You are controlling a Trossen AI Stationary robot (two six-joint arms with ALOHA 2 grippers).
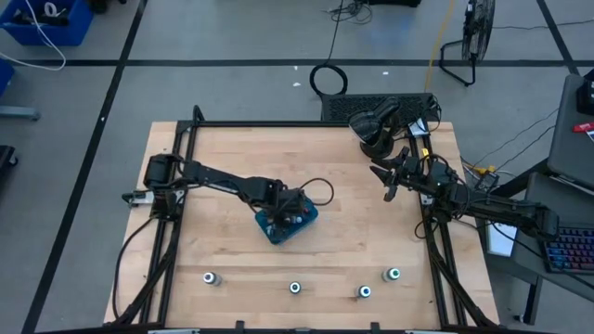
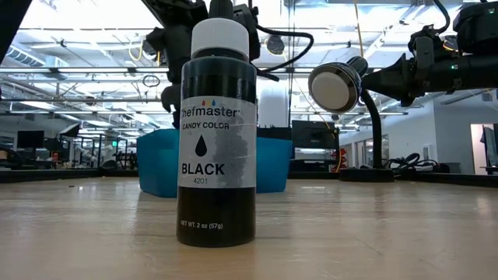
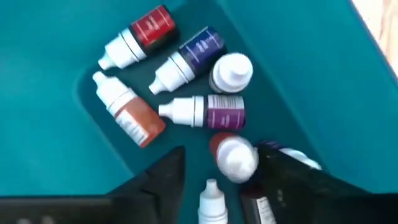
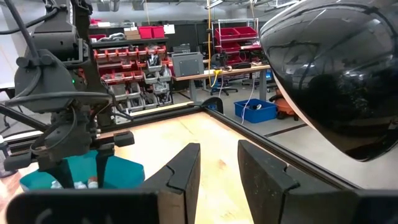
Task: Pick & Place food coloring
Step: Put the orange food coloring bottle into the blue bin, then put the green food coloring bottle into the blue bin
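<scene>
While my left jaws point(image 3: 214, 180) hang apart over the teal tray point(image 1: 275, 229) mid-bench, the tiny food coloring bottles point(image 3: 202, 112) lie jumbled inside: light, slick, apt to roll, best pinched across the body. White caps, coloured labels. My right jaws point(image 4: 217, 168), slightly parted, wait far right.

Overhead and left-wrist cameras share the tray point(image 1: 278, 231).

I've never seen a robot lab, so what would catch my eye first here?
Likely the teal tray mid-table, with the left claw hanging over it. Inside lies a jumble of tiny dropper bottles. Four bigger dark bottles stand in a row along the table's near edge, while the right claw waits empty at the far right.
</scene>
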